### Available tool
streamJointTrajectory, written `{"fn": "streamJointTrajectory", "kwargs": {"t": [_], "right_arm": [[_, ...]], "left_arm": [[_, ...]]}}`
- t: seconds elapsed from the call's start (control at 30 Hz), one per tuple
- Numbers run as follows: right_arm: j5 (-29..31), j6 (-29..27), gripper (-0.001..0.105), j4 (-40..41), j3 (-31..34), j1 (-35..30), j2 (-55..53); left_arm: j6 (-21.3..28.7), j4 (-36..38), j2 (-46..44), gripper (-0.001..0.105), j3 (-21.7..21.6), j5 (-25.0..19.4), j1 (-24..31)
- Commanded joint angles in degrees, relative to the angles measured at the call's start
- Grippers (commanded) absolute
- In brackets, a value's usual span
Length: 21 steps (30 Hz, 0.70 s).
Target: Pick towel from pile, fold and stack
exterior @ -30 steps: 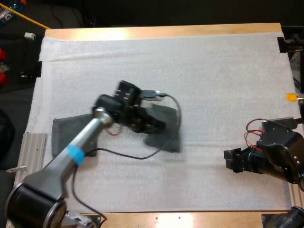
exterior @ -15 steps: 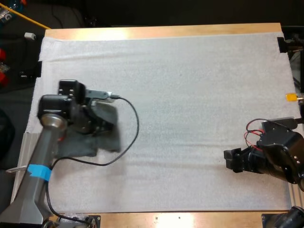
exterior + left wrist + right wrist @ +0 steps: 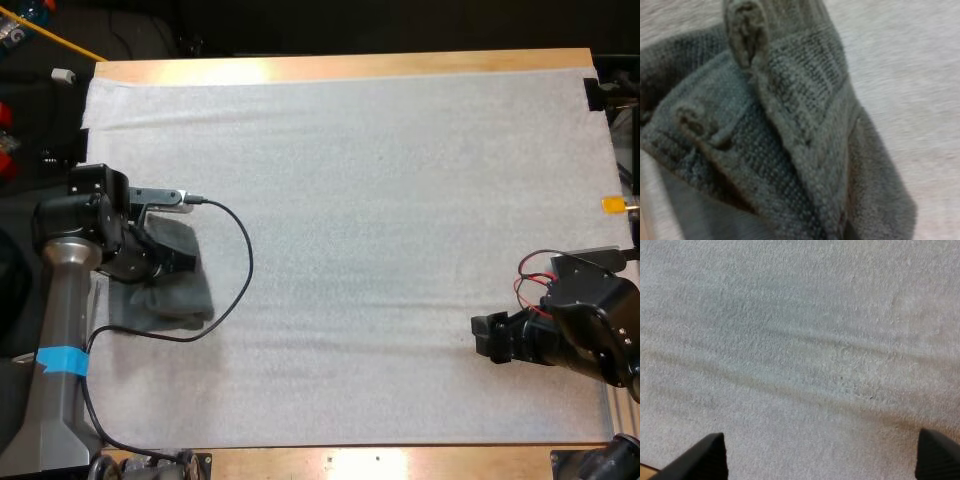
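Ribbed grey-green towel [image 3: 190, 295] bunched above the mat's [image 3: 400, 200] left edge.
Left gripper [image 3: 170, 258] holding it up; right gripper [image 3: 483, 338] spread wide above fuzzy mat.

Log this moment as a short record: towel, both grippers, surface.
towel: dark grey-green towel, in folded layers, held up by the left gripper over the left edge of the mat
left gripper: left gripper is at the towel and hides part of it in the high view
right gripper: right gripper is open, over bare mat near the right edge, far from the towel
surface: white mat on a wooden table
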Motion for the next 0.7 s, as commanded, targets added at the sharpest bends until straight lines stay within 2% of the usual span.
{"fn": "streamJointTrajectory", "kwargs": {"t": [0.0, 0.03, 0.2, 0.3, 0.37, 0.4, 0.47, 0.57, 0.67], "right_arm": [[0.2, -0.3, 0.074, 0.3, -0.3, 0.1, 0.0], [0.2, -0.3, 0.074, 0.3, -0.3, 0.1, 0.0], [0.1, -0.3, 0.074, 0.3, -0.3, 0.1, 0.0], [-0.1, -0.3, 0.074, 0.3, -0.3, 0.1, 0.0], [-0.1, -0.3, 0.074, 0.3, -0.3, 0.1, 0.0], [-0.1, -0.3, 0.074, 0.3, -0.3, 0.1, 0.0], [-0.1, -0.3, 0.074, 0.3, -0.3, 0.1, 0.0], [-0.1, -0.3, 0.074, 0.3, -0.3, 0.1, 0.0], [-0.1, -0.3, 0.074, 0.3, -0.3, 0.1, 0.0]], "left_arm": [[0.2, 0.5, -0.6, 0.0, -0.5, -1.9, 0.1], [0.4, 0.5, -0.3, 0.0, -0.5, -3.5, 0.1], [1.5, 0.5, 1.1, 0.003, -0.5, -3.8, 0.1], [1.5, 0.3, 2.1, 0.019, -0.5, -3.8, 0.1], [1.5, 0.2, 2.8, 0.038, -0.5, -4.1, 0.1], [1.5, 0.1, 2.9, 0.043, -0.5, -4.5, 0.1], [1.4, 0.1, 3.0, 0.054, -0.5, -9.0, 0.1], [1.0, 0.1, 3.0, 0.056, -0.5, -15.7, 0.1], [-0.5, 0.1, 3.0, 0.056, -0.5, -20.0, 0.1]]}}
